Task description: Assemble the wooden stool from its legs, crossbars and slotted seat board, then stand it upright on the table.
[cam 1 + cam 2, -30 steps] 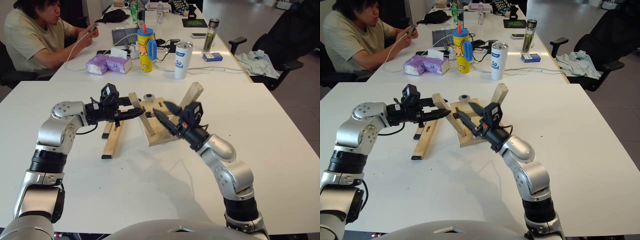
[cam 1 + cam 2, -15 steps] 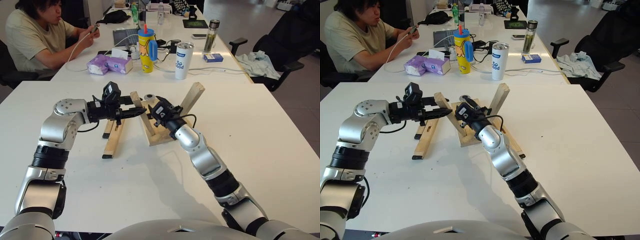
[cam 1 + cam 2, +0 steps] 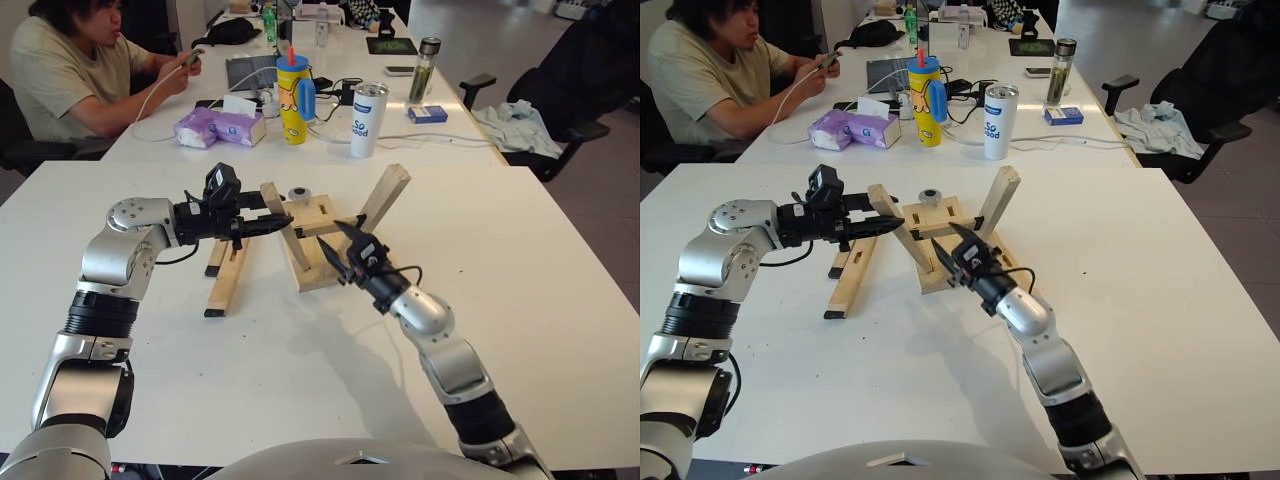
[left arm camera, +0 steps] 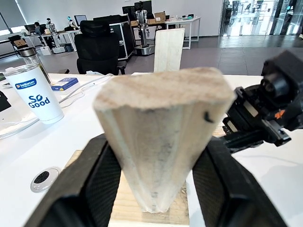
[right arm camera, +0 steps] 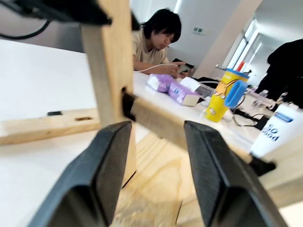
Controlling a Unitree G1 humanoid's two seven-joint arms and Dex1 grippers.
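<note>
The white table (image 3: pixel 560 300) is being shown cut off at both sides. On its middle the seat board (image 3: pixel 312 276) is lying flat, slots upward; its centre is being hidden by the right gripper (image 3: pixel 328 235).

The left arm is being held bent at the elbow, with the forearm running level above the table toward the board. The right arm is being stretched forward and inward, with the wrist raised off the table.

The held leg (image 3: pixel 296 252) is rising tilted from the board's left edge, and its upper end is being clamped by the left gripper (image 3: pixel 280 223), with the fingers (image 4: pixel 90 189) pressed on either side of the wood. The second leg (image 3: pixel 385 195) is leaning up from the board's near right corner. The crossbar (image 5: pixel 156 123) is spanning between the two legs.

The right gripper's fingers (image 5: pixel 106 170) are being held partly apart just in front of the crossbar; whether they are touching it cannot be told.

The loose bars (image 3: pixel 228 280) are lying left of the board, their far ends being covered by the left gripper.

On the table behind, a white tumbler (image 3: pixel 366 120) is bearing printed lettering.
</note>
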